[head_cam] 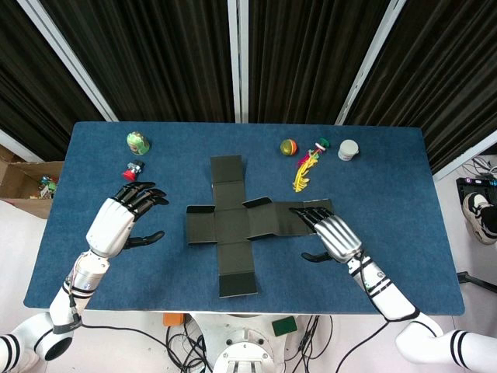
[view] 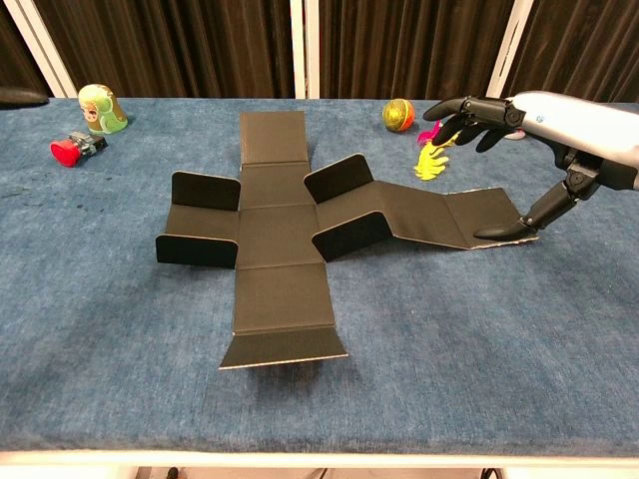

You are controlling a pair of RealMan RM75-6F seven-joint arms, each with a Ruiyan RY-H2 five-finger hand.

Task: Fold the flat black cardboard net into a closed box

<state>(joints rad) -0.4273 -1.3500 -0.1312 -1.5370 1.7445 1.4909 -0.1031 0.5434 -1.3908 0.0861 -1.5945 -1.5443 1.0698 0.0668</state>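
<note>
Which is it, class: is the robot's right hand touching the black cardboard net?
Not touching. In the chest view the right hand's thumb tip hovers in front of the far right panel's edge of the black cardboard net; its other fingers hover above.

You worked at a bench (head_cam: pixel 93 256) covered in blue felt-like cloth, backed by black pleated curtains (head_cam: pixel 163 54) split by white posts (head_cam: pixel 238 58). A pale floor (head_cam: pixel 19 256) showed either side, with a cardboard box (head_cam: pixel 23 183) at left.

Cardboard net (head_cam: pixel 233 221) black. Table cloth (head_cam: pixel 404 256) blue. Hands silver-backed, black fingers (head_cam: pixel 144 196). Ball (head_cam: pixel 288 147) orange-green. Small jar (head_cam: pixel 348 150) white. Curtain (head_cam: pixel 155 47) black.
</note>
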